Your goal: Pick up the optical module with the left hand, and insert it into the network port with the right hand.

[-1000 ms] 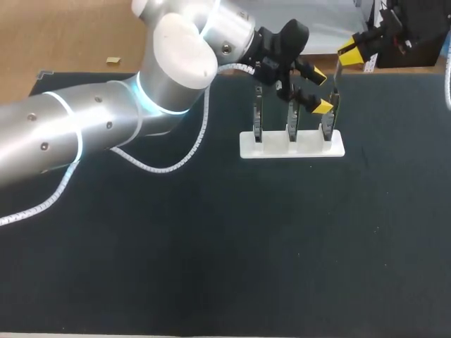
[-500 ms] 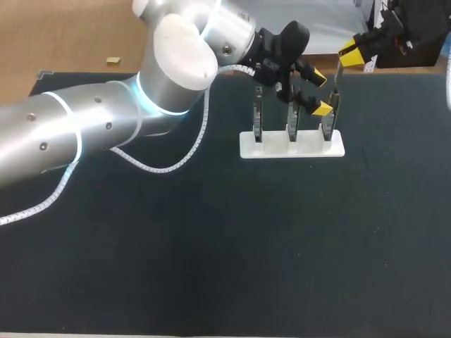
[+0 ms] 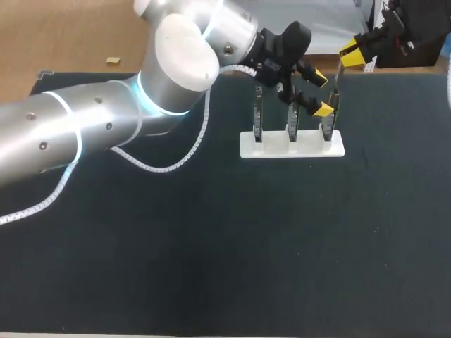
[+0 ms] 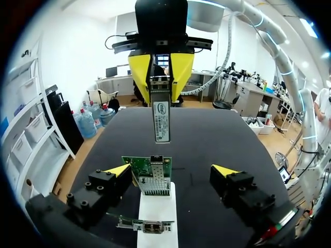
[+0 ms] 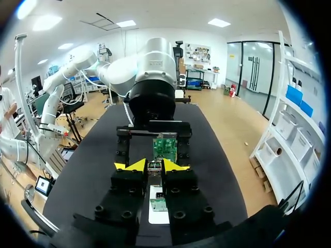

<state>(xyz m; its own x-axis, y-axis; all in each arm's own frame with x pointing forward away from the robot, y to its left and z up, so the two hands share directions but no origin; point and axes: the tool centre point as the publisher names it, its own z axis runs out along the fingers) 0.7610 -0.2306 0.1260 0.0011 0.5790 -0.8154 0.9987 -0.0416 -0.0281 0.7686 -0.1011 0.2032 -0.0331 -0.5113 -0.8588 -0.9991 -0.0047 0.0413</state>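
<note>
The optical module (image 4: 161, 120), a slim metal bar with a white label, hangs downward from my right gripper (image 4: 160, 70), which is shut on its upper end. It hovers above the rightmost green network card (image 3: 328, 125), whose port (image 4: 154, 182) faces upward. My left gripper (image 3: 318, 91) is open, its yellow tips on either side of that card (image 4: 152, 174), holding nothing. In the right wrist view my right gripper (image 5: 154, 166) is shut on the module (image 5: 154, 167), with the card (image 5: 165, 147) just ahead.
A white stand (image 3: 292, 145) at the back of the dark table (image 3: 225, 246) holds three upright cards. My left arm (image 3: 106, 127) stretches across the table's left half.
</note>
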